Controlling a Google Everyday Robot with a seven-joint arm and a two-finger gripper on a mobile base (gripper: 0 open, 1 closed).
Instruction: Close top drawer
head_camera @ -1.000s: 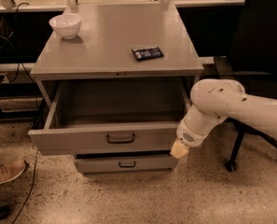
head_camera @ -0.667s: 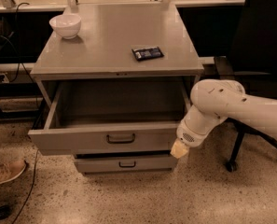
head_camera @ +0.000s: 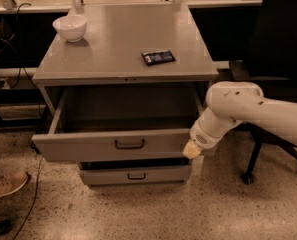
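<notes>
The gripper (head_camera: pixel 192 149) is seen low on the white arm (head_camera: pixel 248 111), its tan tip touching the right end of the top drawer's (head_camera: pixel 88 146) front. Whether it is released or clenched cannot be told. The drawer stands open, stretching left of the gripper, with its dark handle (head_camera: pixel 129 144) well to the left. Below and left sits a slightly open lower drawer (head_camera: pixel 158 174). Above the gripper, on the cabinet top (head_camera: pixel 118 39), a dark packet (head_camera: pixel 158 57) is laid, its writing unreadable; farther left is a white bowl (head_camera: pixel 70 27).

Cream jaws beside the grey top drawer (head_camera: pixel 78 146); white bowl (head_camera: pixel 70 27).
</notes>
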